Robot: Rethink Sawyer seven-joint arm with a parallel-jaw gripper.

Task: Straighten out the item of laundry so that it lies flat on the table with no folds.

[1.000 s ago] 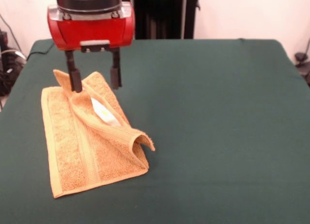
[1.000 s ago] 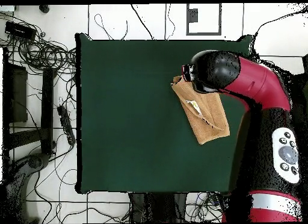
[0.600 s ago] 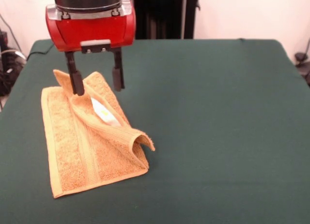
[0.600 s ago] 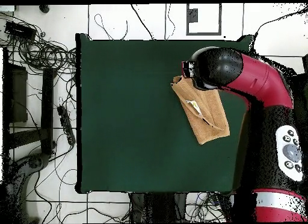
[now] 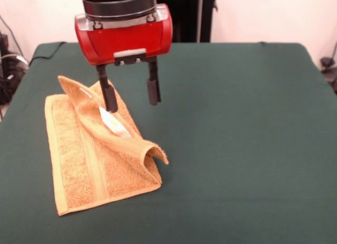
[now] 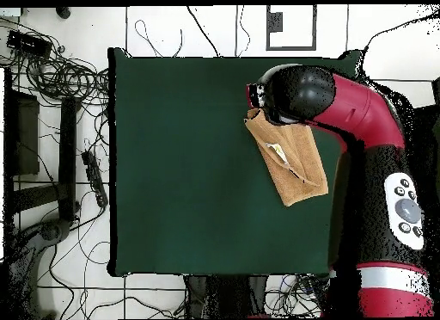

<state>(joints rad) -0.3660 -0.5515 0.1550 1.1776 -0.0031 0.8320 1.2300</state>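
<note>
Overhead, gripper (image 5: 131,94) hangs upright, spread wide, above folded towel (image 5: 95,159).

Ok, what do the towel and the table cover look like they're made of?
The towel looks like looped terry, probably cotton: nubbly matte pile, flatter woven bands, stitched hems. The table cover looks like smooth, matte, dark green woven cloth, wrinkling slightly at the corners; the fibre can't be told. The gripper hangs open above the towel's folded part.

Overhead, the arm (image 6: 344,106) covers the towel's (image 6: 292,166) 12 o'clock corner and the gripper. Front view crops the worktop (image 5: 237,149) at 6 o'clock; white tag (image 5: 113,123) unreadable.
</note>
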